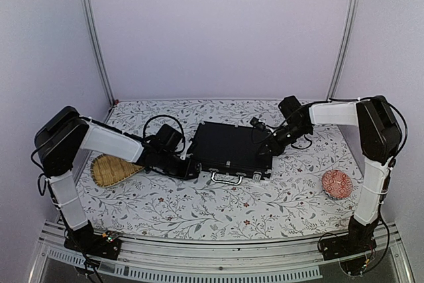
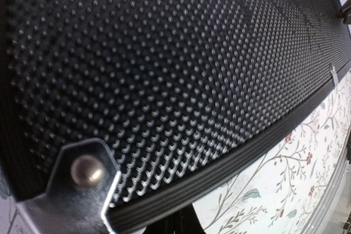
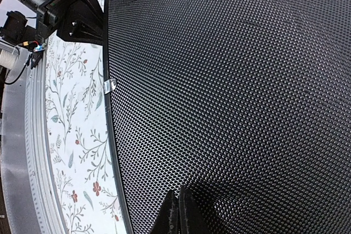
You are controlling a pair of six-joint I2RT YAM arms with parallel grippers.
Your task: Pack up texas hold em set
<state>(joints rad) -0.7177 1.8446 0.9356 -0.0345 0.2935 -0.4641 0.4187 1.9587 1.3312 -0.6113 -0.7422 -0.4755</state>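
Midway across the table (image 1: 199,210), the black case (image 1: 232,150) lies closed, handle toward the arms. At its left end the left gripper (image 1: 192,167) is clenched tight; over its lid's right end the right gripper (image 3: 179,197) is pinched together, holding nothing.

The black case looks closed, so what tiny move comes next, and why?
Probably the left gripper slides toward the front latch beside the handle: the case lies shut, both grippers are shut, the right gripper over the lid, and latching seems left.
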